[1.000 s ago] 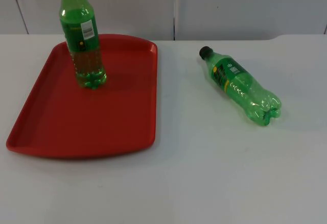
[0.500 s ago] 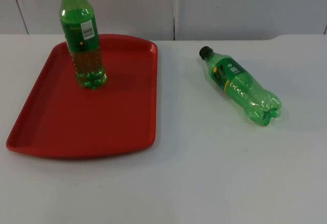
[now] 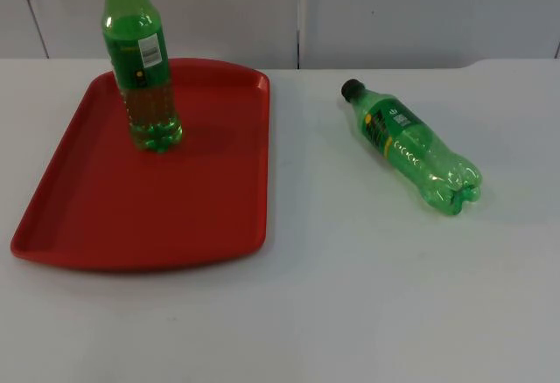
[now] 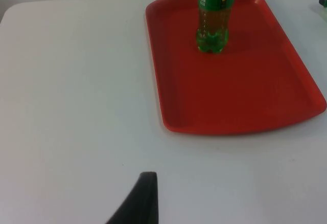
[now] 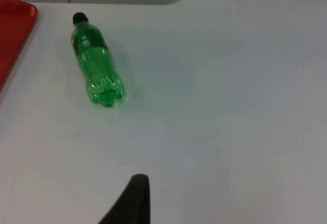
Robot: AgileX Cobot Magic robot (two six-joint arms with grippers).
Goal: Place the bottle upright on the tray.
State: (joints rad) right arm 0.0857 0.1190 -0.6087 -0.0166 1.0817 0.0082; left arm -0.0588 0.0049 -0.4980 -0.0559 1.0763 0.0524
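On the left of the bench (image 3: 350, 313) a red tray (image 3: 87, 217) carries one green bottle (image 3: 140, 68) upright near its far edge; well apart to the right a second bottle (image 3: 411, 147) lies on its side, black cap toward the tray. Both arms wait, whether their fingers are open or closed I cannot tell. The grasp looks not yet begun: next, probably the right gripper (image 5: 134, 196) must reach the lying bottle, take its body and turn it upright

Nothing has changed: the lying bottle (image 3: 411, 148) and red tray (image 3: 87, 217) are unmoved.
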